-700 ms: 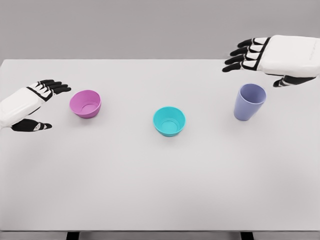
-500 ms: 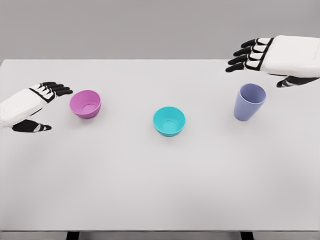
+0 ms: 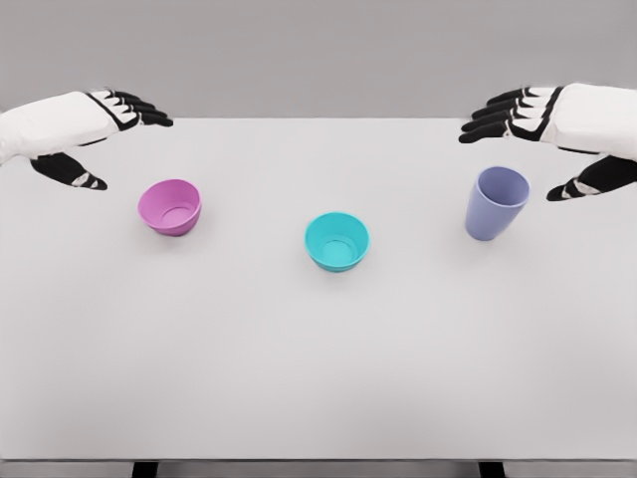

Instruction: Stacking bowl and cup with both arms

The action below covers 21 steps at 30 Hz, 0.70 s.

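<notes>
Teal round plastic bowl (image 3: 336, 241) sits at frame centre on the plain white table (image 3: 318, 368), nearest of the three vessels, upright, mouth up, nothing inside as far as visible. Looks like the stack base, judging by its middle spot.

Lilac tall plastic cup (image 3: 496, 203) stands right of centre, slightly farther back, upright, interior looks empty. Pink round plastic bowl (image 3: 170, 206) sits left of centre at about the same depth, tilted a little toward the camera, also empty. All three well apart, none touching.

Farther back, right hand (image 3: 557, 134) hovers above and just behind the cup, fingers (image 3: 498, 112) spread and pointing left, thumb low on the far right side, gripping nothing. Left hand (image 3: 85, 134) hangs at upper left, above and behind the pink bowl, fingers extended, thumb dropped below, also holding nothing. Neither hand touches a vessel.

Step in hand, as judged: pre-grasp approach on both sides. To do it well: bring each hand down so thumb and fingers straddle the wall, not the rim top. Cup is tall and narrow, tips easily, so close around mid-height. Pink bowl is shallow with sloped sides; pinch low enough that it does not slip out. Lift straight before moving toward centre, keep mouths up.
</notes>
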{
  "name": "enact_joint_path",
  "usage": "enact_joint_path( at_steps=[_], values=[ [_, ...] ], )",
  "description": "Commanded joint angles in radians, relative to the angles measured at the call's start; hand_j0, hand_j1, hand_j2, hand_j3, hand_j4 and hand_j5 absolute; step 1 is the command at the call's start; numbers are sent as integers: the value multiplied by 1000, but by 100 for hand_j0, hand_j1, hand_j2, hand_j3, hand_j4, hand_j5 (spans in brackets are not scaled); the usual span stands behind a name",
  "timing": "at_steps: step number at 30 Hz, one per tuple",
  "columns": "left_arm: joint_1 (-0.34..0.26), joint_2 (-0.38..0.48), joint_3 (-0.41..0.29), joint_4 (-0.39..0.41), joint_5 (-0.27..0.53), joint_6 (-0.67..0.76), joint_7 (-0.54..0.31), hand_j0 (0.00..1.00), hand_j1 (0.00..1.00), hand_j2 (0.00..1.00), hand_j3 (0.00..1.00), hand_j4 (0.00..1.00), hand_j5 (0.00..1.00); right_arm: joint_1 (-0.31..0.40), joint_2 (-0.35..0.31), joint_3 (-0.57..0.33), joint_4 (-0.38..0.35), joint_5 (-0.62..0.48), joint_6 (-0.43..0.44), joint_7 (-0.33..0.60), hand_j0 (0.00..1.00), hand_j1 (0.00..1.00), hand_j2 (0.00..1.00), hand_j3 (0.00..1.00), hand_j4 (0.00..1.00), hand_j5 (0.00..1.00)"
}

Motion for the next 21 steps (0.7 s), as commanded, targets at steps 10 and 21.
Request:
enact_joint_path(
  at_steps=[10, 21],
  values=[
    [-74, -57, -272, 139, -13, 1, -4, 100, 100, 100, 100, 100, 100, 176, 101, -135, -20, -17, -3, -1, 100, 100, 100, 100, 100, 100],
    [-95, -115, -271, 111, -53, 87, -4, 98, 98, 98, 98, 98, 98, 495, 126, -390, -25, 43, -3, -1, 100, 100, 100, 100, 100, 100]
  ],
)
